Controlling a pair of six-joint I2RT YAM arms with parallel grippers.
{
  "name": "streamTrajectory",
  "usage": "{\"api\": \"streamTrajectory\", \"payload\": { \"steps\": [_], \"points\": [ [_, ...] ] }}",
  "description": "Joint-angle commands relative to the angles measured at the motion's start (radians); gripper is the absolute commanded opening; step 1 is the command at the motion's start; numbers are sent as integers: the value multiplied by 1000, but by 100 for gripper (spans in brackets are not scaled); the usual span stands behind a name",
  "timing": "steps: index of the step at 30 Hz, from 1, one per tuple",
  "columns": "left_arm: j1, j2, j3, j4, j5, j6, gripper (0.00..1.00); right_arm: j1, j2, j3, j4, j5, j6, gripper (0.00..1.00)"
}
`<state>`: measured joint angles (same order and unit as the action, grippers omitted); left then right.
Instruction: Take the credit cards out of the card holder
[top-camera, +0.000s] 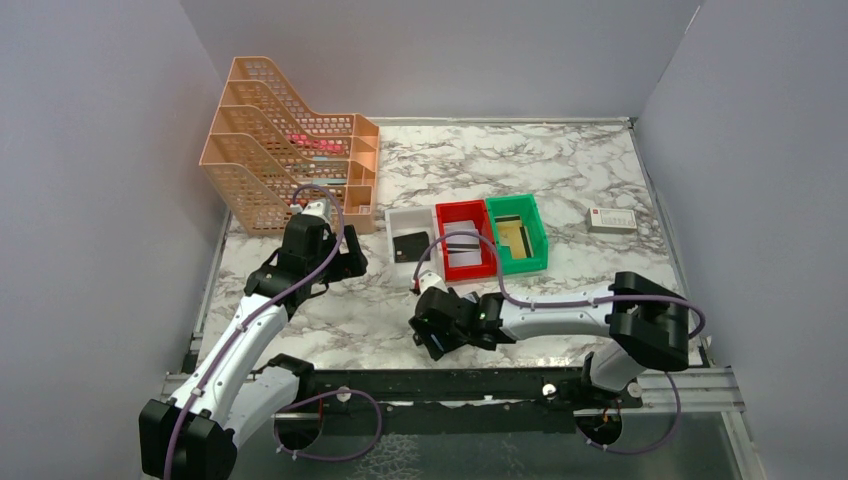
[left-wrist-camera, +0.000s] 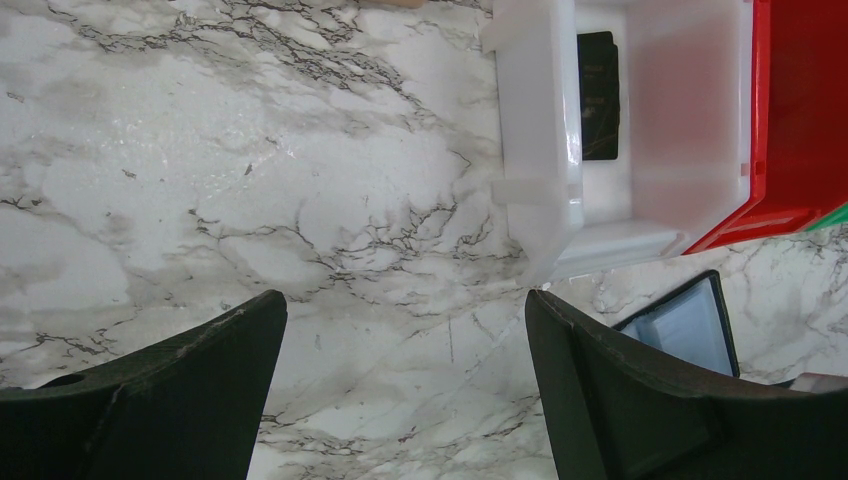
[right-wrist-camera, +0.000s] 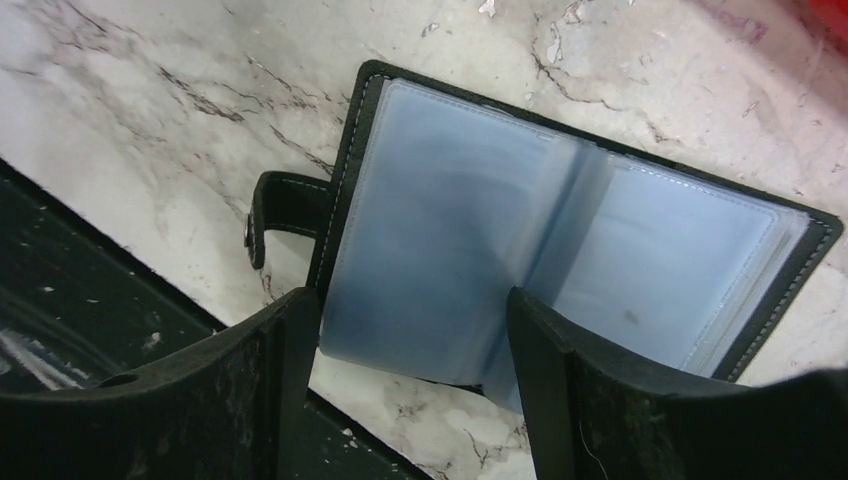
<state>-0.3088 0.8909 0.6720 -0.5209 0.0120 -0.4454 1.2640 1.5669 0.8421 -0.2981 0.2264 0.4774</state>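
Right hand (right-wrist-camera: 410, 300) hangs low over the card holder (right-wrist-camera: 560, 230), its two fingers spread apart and gripping nothing. The card holder lies open and flat on the bench (top-camera: 560, 160), close to the near edge, with its clear blue-grey pages facing up. One tan-gold credit card (top-camera: 515, 236) lies farther back in the green bin (top-camera: 525, 267). Beside that stand a red bin (top-camera: 470, 274) and a white bin (left-wrist-camera: 540, 150) with a small black square (left-wrist-camera: 598, 95) inside. Left hand (left-wrist-camera: 405, 310) is wide open over bare bench, near the white bin

No readable text; red mark (top-camera: 596, 213) on white box (top-camera: 611, 220) seems illegible.
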Motion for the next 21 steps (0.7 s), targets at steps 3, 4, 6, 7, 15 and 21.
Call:
{"api": "streamTrajectory", "payload": {
  "steps": [3,4,6,7,15,21],
  "points": [
    [4,-8,-8,17,19,11,92,17,98,61,-75,74,14,72],
    [4,-9,-7,18,20,11,92,17,107,64,-82,79,29,71],
    [4,-9,-7,17,21,11,92,16,108,60,-77,78,42,66],
    [4,-10,-7,17,21,11,92,16,102,53,-70,76,47,64],
    [4,-11,-8,16,25,12,92,14,-47,-46,64,25,71,51],
    [4,-15,-8,17,25,11,92,-2,-169,-100,116,20,98,49]
  ]
}}
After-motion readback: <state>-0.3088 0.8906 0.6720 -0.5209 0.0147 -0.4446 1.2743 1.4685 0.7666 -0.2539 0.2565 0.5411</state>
